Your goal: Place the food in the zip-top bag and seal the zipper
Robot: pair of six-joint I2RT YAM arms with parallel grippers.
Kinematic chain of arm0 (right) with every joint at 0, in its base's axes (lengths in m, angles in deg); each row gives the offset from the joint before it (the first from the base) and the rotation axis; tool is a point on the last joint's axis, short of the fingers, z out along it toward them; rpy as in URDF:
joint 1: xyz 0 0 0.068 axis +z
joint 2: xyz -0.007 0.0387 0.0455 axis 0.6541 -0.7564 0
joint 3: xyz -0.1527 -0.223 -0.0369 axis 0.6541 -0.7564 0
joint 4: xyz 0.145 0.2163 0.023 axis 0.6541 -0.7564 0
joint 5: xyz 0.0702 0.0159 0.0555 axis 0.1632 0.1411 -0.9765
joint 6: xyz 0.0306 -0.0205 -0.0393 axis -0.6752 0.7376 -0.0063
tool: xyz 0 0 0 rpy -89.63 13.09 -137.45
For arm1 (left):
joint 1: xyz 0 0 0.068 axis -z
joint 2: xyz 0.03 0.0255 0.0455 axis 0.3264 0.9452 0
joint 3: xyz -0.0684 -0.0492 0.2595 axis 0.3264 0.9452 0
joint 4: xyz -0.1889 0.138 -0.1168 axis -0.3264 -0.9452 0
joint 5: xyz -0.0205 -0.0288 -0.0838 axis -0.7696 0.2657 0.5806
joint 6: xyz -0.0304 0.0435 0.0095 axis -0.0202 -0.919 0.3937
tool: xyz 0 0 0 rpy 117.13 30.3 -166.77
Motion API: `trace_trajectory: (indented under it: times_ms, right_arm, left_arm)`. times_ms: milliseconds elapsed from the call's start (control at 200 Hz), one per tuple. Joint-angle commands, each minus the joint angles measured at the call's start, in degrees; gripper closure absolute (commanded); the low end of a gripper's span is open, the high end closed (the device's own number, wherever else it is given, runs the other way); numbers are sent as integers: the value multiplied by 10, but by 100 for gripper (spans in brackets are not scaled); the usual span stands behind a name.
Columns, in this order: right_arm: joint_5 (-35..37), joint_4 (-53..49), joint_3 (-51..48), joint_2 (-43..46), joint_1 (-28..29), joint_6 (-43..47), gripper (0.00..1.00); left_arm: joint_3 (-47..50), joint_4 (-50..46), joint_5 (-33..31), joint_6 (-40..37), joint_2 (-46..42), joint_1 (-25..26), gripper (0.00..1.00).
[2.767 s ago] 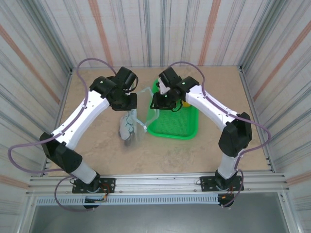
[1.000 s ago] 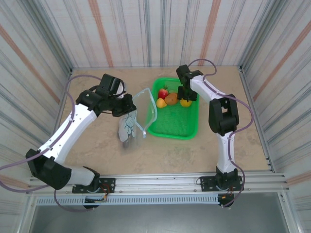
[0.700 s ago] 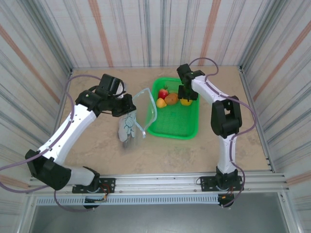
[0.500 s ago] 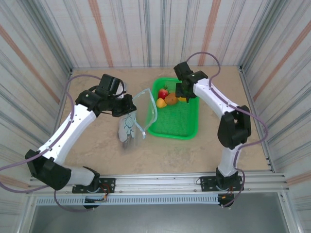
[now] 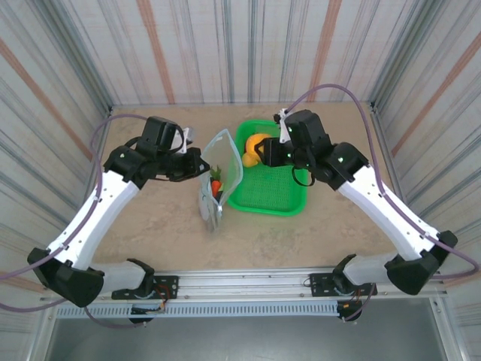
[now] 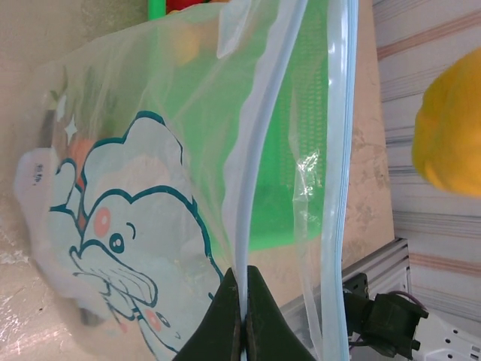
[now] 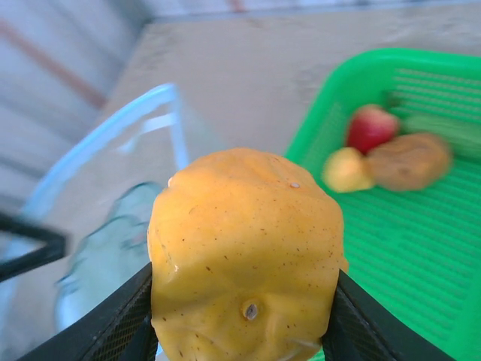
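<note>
While my left pincer (image 6: 241,278) clenches the zipper (image 6: 239,218) of the zip-top bag (image 5: 213,162), hanging over the bench (image 5: 150,226) at nine o'clock of the green basket (image 5: 282,197), my right pincer (image 7: 244,304) grasps the orange (image 7: 244,226) over the basket's eleven o'clock corner

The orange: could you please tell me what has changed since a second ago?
The right gripper lifted the orange from the green basket and carried it left toward the bag, which has swung nearer the basket. The left gripper stays shut on the bag's rim.
</note>
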Motion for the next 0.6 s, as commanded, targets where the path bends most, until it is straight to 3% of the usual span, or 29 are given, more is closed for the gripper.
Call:
trace_trajectory:
  times_ms: [0, 110, 286, 596]
  right_arm:
    - [-102, 81, -29, 16, 26, -2, 54]
    - [-127, 95, -23, 2, 45, -2, 54]
    - [-94, 60, 19, -46, 84, 36, 54]
    - [-28, 18, 25, -121, 86, 20, 55]
  left_arm:
    - [17, 9, 25, -18, -9, -5, 100]
    - [34, 16, 29, -14, -21, -5, 100]
    - [53, 30, 27, -3, -42, -5, 100]
    - [23, 27, 29, -9, -35, -5, 100]
